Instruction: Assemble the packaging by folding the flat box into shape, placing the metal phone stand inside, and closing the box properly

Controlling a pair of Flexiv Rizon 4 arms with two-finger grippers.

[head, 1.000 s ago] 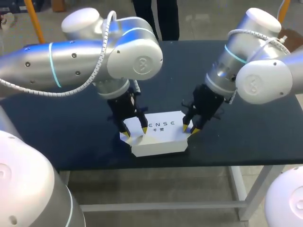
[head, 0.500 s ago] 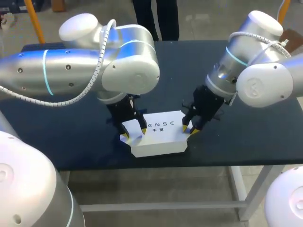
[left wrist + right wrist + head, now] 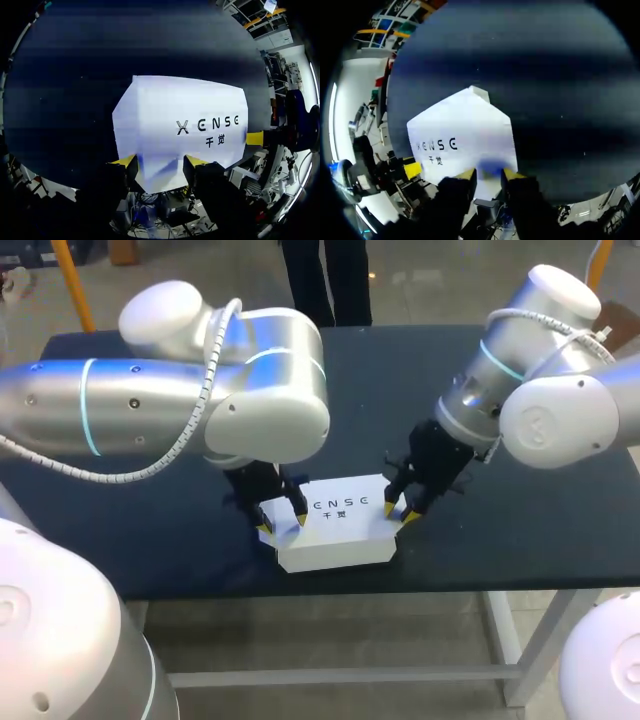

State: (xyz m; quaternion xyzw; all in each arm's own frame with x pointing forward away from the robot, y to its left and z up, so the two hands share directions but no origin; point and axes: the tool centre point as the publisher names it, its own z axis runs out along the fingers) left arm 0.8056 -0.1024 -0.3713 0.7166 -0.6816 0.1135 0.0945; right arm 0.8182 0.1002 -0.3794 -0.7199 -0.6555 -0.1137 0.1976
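Note:
A white box [image 3: 335, 530] with dark print on its top lies near the table's front edge, folded into shape with its top facing up. My left gripper [image 3: 282, 523] stands open over the box's left end, its yellow tips on the white surface. In the left wrist view the box [image 3: 180, 120] stretches ahead of that gripper [image 3: 160, 162], with white card showing between the fingers. My right gripper [image 3: 398, 513] is open at the box's right end, its tips against the edge. The right wrist view shows the box [image 3: 462, 135] ahead of this gripper [image 3: 489, 175]. No metal phone stand is visible.
The dark table [image 3: 150, 510] is bare around the box. Its front edge [image 3: 450, 575] runs just below the box. Both arms hang over the middle of the table and hide part of it.
My left arm has swung a little to the left, while its tips stay at the box's left end. The right gripper and the box have hardly moved.

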